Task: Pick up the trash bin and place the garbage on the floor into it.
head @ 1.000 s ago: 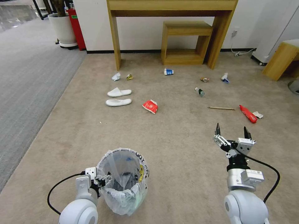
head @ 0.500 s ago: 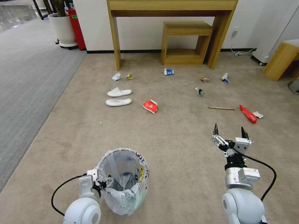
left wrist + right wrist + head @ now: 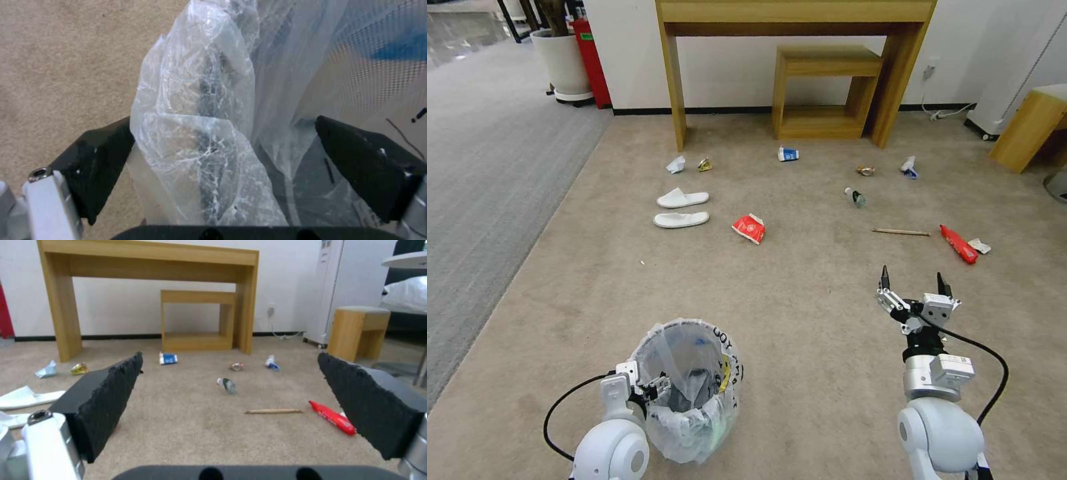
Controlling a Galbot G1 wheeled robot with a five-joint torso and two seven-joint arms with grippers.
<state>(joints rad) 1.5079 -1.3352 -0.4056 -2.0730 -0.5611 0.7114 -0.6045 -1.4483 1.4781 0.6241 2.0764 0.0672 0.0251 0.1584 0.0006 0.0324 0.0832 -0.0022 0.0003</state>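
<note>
The trash bin (image 3: 690, 393), with a crinkly clear bag (image 3: 195, 100), stands on the beige floor (image 3: 800, 293) at the near left. My left gripper (image 3: 650, 387) is open, its fingers (image 3: 102, 156) straddling the bin's bagged rim. My right gripper (image 3: 912, 283) hangs open above bare carpet at the near right, holding nothing. The garbage lies farther out: two white slippers (image 3: 682, 198), a red snack bag (image 3: 749, 228), a blue-white cup (image 3: 788, 154), a tissue (image 3: 675, 164), a can (image 3: 864, 171), a small bottle (image 3: 854, 196), a wooden stick (image 3: 900, 232) and another red bag (image 3: 958, 243).
A wooden console table (image 3: 800, 13) with a low wooden shelf (image 3: 826, 93) under it stands against the far wall. Grey striped carpet (image 3: 487, 167) runs along the left. A wooden stool (image 3: 1027, 130) sits at the far right, a white planter (image 3: 564, 63) at the far left.
Both arms have moved down a little. The right gripper has also shifted slightly left. The bin and the litter stay where they were.
</note>
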